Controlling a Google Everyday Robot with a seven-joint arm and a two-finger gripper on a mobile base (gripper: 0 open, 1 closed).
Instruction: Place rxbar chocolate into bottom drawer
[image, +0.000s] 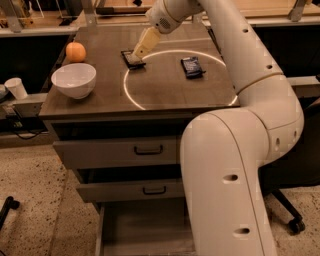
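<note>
The rxbar chocolate (128, 57), a small flat bar in a black wrapper, lies on the cabinet top at the left edge of a ring of light. My gripper (138, 52) points down at it from the upper right, its tip over the bar's middle and partly covering it. The bottom drawer (145, 227) is pulled out at the foot of the cabinet, a plain grey tray, partly hidden by my arm's white body.
A dark-blue-wrapped bar (191, 67) lies to the right on the cabinet top. A white bowl (74, 80) and an orange (75, 52) sit at the left. Two drawers with black handles (148, 149) are slightly ajar. A paper cup (17, 88) stands on a ledge at far left.
</note>
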